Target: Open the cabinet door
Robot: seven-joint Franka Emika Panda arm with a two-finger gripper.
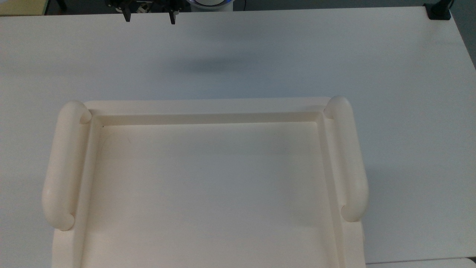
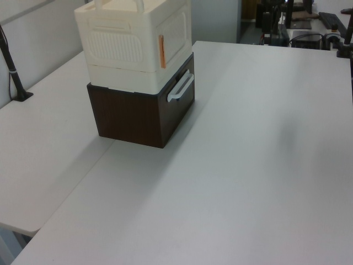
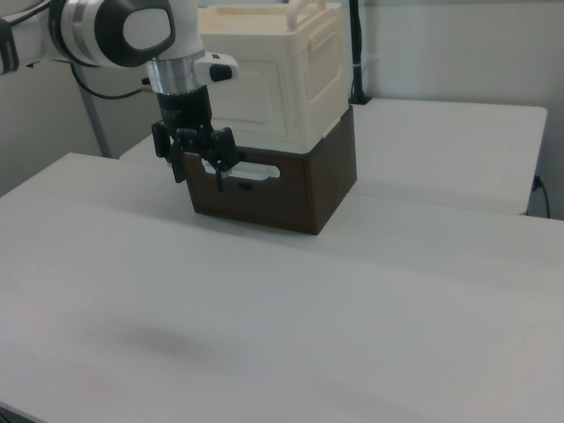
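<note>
The gripper [image 3: 199, 171] hangs in the air above the white table [image 3: 291, 300], its two black fingers [image 3: 176, 164] spread apart with nothing between them. In the top view the same gripper [image 1: 150, 16] peeks in at the upper edge, both fingertips pointing down over bare tabletop. It hangs from the white arm [image 3: 132, 35], which reaches in from the right view's left.

In the right view it hangs in front of the cabinet: a cream cabinet [image 3: 273, 84] stacked on a dark brown box [image 3: 291, 189]. That box has a pale handle [image 3: 247, 172] on its front, and the gripper partly covers it from this angle; whether they touch, I cannot tell.

The cabinet door [image 2: 175, 34] is the cream front panel, shut flat against the body, with an orange strip [image 2: 162, 51] along one edge, seen in the left view. Below it sits the pale handle [image 2: 181, 87] on the brown box [image 2: 138, 116].

From above, the cabinet's recessed tray top [image 1: 208, 186] shows, with rounded rails [image 1: 61, 167] down each side.
</note>
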